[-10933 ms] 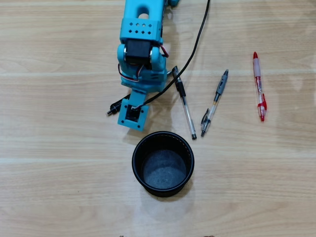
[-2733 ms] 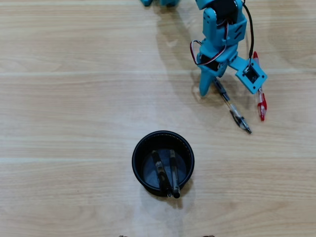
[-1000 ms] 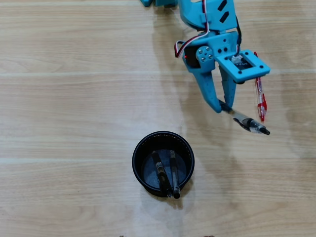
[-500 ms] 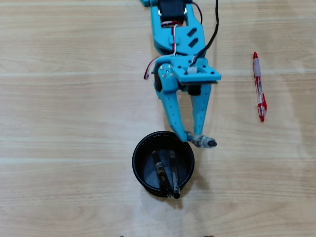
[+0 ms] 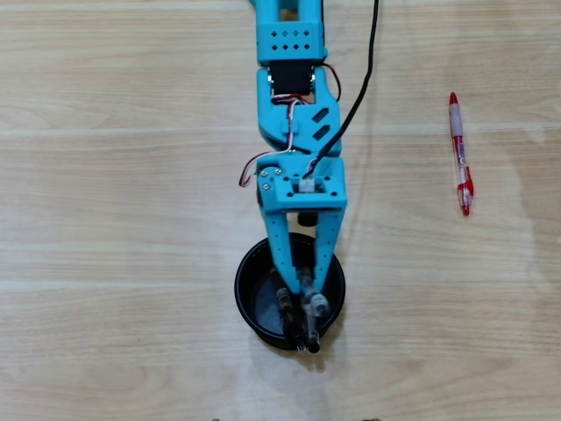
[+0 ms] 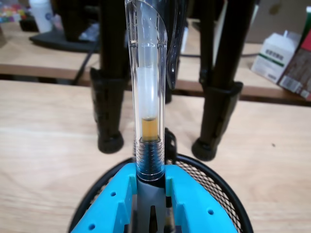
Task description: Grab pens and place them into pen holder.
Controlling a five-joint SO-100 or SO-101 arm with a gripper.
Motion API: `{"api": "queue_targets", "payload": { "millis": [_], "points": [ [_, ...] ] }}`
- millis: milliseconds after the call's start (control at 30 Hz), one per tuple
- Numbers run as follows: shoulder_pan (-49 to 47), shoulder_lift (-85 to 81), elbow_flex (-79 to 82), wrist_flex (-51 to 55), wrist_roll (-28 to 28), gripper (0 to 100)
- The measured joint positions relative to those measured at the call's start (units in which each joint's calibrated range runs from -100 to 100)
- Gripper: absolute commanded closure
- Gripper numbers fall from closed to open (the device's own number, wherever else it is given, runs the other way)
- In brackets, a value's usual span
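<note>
My blue gripper (image 5: 301, 294) hangs over the black mesh pen holder (image 5: 240, 289) near the bottom centre of the overhead view. It is shut on a clear-barrelled pen (image 6: 147, 97), which stands upright between the jaws in the wrist view, above the holder's rim (image 6: 228, 194). In the overhead view this pen (image 5: 313, 309) appears within the holder's rim, with another dark pen-like tip (image 5: 285, 305) beside it. A red and white pen (image 5: 460, 153) lies on the wooden table, far to the right of the arm.
The wrist view shows black stand legs (image 6: 109, 111) on the table just beyond the holder. Boxes (image 6: 279, 58) stand on a farther table. A black cable (image 5: 364, 79) runs along the arm.
</note>
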Motion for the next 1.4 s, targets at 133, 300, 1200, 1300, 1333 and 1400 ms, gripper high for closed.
{"api": "queue_targets", "payload": {
  "millis": [133, 300, 1200, 1300, 1333, 1400],
  "points": [
    [0.8, 0.7, 0.0, 0.0, 0.0, 84],
    [0.6, 0.8, 2.9, -4.7, 0.0, 82],
    [-28.5, -19.1, 6.0, 79.3, -1.8, 97],
    [-31.2, -18.7, 5.9, 79.3, -1.9, 96],
    [-32.3, -18.5, 5.6, 79.3, -1.9, 96],
    [-33.2, -18.5, 4.0, 79.3, -1.9, 96]
  ]
}}
